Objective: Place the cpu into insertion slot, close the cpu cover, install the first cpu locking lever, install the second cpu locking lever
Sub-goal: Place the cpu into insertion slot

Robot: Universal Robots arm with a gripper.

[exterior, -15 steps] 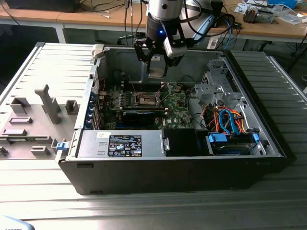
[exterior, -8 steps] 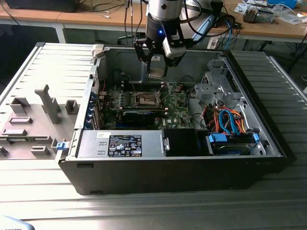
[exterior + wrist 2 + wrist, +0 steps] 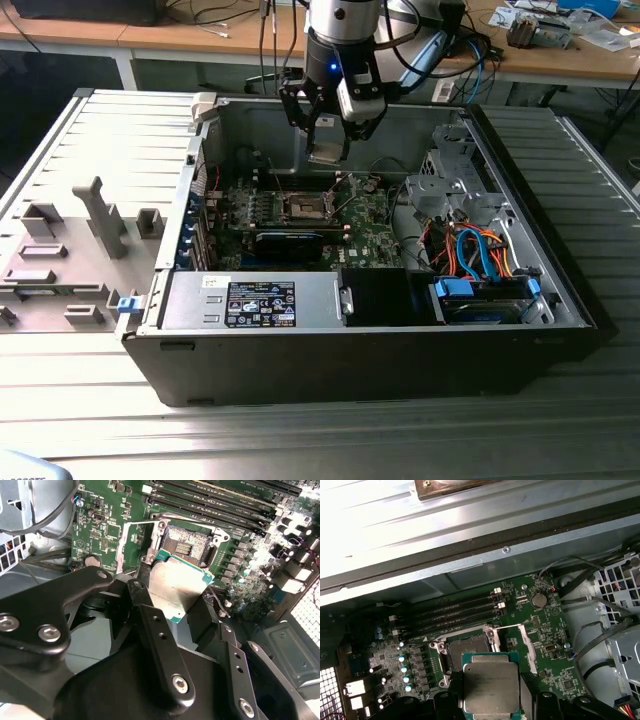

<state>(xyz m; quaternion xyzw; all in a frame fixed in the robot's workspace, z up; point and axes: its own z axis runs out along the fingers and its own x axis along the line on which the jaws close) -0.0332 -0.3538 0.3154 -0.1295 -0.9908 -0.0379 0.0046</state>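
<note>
My gripper (image 3: pixel 327 145) hangs inside the open computer case, shut on the cpu (image 3: pixel 327 153), a flat silvery square with a green edge. The cpu (image 3: pixel 176 587) sits between the black fingers (image 3: pixel 141 597) in both wrist views and is held above the board, apart from it. The insertion slot (image 3: pixel 305 207) lies uncovered below and slightly ahead of the chip, its dark centre (image 3: pixel 190 542) bare. In the first wrist view the cpu (image 3: pixel 491 687) overlaps the slot's (image 3: pixel 467 649) near edge. The cpu cover (image 3: pixel 131 545) is flipped open beside the slot.
Long black memory slots (image 3: pixel 457 612) run beside the socket. The case wall (image 3: pixel 250 125) rises behind the gripper. A drive cage (image 3: pixel 450 185) with orange and blue cables (image 3: pixel 470 250) is at the exterior view's right, a power supply (image 3: pixel 260 300) at the front, and a grey fixture plate (image 3: pixel 70 250) outside the case.
</note>
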